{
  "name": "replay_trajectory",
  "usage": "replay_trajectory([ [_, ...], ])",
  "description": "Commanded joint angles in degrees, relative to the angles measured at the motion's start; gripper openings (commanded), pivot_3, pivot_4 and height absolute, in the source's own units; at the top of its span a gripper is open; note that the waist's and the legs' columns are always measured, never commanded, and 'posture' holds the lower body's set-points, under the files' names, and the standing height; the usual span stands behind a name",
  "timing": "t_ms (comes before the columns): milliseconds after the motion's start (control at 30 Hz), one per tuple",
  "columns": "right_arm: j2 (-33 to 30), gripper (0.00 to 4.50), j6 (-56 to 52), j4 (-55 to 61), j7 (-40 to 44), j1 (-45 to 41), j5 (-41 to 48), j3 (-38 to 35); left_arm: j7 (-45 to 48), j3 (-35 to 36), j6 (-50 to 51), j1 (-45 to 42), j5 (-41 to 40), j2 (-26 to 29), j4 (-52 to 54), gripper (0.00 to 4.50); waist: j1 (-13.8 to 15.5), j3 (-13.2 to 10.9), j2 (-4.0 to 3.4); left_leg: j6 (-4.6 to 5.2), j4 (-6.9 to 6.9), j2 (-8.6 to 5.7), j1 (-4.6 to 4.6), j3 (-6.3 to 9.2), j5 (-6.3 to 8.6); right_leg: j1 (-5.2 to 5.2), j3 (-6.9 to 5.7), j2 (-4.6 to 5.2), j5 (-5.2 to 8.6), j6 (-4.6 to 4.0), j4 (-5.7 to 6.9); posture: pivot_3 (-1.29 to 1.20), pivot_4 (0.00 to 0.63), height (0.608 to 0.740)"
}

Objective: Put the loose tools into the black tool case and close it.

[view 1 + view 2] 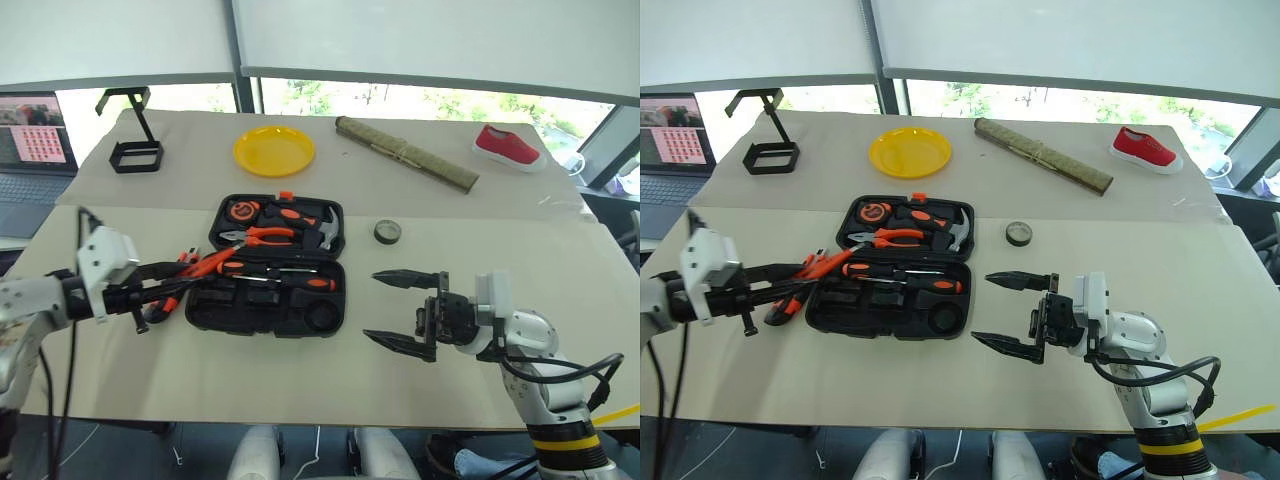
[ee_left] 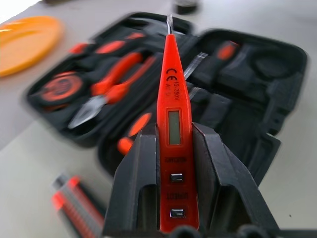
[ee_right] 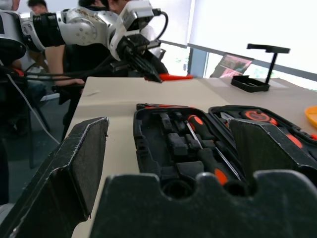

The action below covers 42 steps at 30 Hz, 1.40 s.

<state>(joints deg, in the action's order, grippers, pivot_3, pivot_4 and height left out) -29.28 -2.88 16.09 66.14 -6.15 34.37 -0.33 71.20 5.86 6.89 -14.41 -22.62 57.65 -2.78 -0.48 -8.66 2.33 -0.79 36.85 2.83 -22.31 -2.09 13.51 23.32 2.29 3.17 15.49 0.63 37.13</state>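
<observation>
The black tool case lies open near the middle of the bench, its lid half on the far side and its base half nearer. The lid half holds a tape measure, orange-handled pliers and a hammer. Two orange-and-black screwdrivers rest in the near half. The left pincer hangs over the bench just left of the case, its two black fingers pressed on the small slim orange tester pen, whose metal tip points toward the open case. Below and beside that pincer, at the case's left edge, lies the orange-black utility knife on the bench. The small dark tape roll sits on the bench just right of the lid half, apart from the case. The right pincer hovers right of the case, pointing left toward it, its fingers spread wide with nothing between them. Farther back stand a yellow plate, a black wire stand, a rolled mat and a red shoe.
</observation>
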Motion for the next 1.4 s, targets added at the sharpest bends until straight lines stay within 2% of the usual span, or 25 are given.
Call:
replay_trajectory([
  [33,-0.19,4.5,-0.94,4.4,-1.66,0.18,0.15,0.52,4.67,-9.77,-7.65,-9.99,11.12,-1.14,-9.78,0.47,0.15,0.0,0.0,0.0,0.02,0.0,-0.02,0.0,0.0,0.02,0.0,-0.03,0.0,0.0,0.0,0.0,0.15,0.74],
  [200,-0.45,4.5,-1.33,6.12,-3.18,1.31,0.01,0.59,8.5,-14.94,-16.43,-17.12,15.96,-4.52,-18.64,0.47,-0.24,-0.02,0.03,0.02,0.12,-0.02,-0.1,-0.02,0.01,0.02,0.07,-0.01,-0.02,0.1,-0.03,0.0,0.15,0.74],
  [367,-0.5,4.5,-0.96,6.83,-4.23,2.23,-0.39,0.47,10.39,-17.1,-19.7,-20.97,17.85,-7.49,-22.93,0.47,-0.07,-0.01,0.04,0.02,0.23,-0.03,-0.18,0.02,0.01,0.04,0.04,0.01,-0.03,0.14,-0.01,0.0,0.15,0.74],
  [733,-0.31,4.5,0.22,6.11,-5.07,2.15,-1.36,0.57,14.44,-19.33,-24.42,-23.32,21.82,-6.33,-28.17,0.47,-0.2,-0.01,0.05,0.03,0.36,-0.02,-0.18,0.05,0.02,0.02,0.04,0.01,-0.04,0.17,0.06,0.0,0.15,0.74],
  [1067,-0.01,4.5,0.93,5.17,-4.88,1.8,-1.98,0.81,14.94,-21.55,-23.08,-24.34,26.3,-5.58,-29.55,0.47,-0.38,0.01,0.03,0.04,0.37,-0.01,-0.05,0.05,0.02,-0.08,0.06,-0.02,-0.04,0.17,0.11,0.0,0.15,0.74],
  [1233,-0.03,4.5,0.81,5.16,-4.8,1.77,-2.04,0.89,14.09,-24.88,-20.27,-24.74,31.77,-4.87,-29.07,0.47,-0.52,0.03,0.01,0.04,0.37,-0.01,0.08,0.04,0.02,-0.15,0.1,-0.03,-0.03,0.17,0.21,0.0,0.15,0.74],
  [1400,0.2,4.5,0.79,5.04,-5.03,1.39,-2.17,1.03,12.91,-23.64,-14.73,-23.88,29.62,-6.39,-26.42,0.47,-0.75,0.1,-0.08,0.05,0.38,-0.01,0.31,-0.02,0.02,-0.19,0.23,-0.06,-0.01,0.16,0.51,0.0,0.15,0.74],
])
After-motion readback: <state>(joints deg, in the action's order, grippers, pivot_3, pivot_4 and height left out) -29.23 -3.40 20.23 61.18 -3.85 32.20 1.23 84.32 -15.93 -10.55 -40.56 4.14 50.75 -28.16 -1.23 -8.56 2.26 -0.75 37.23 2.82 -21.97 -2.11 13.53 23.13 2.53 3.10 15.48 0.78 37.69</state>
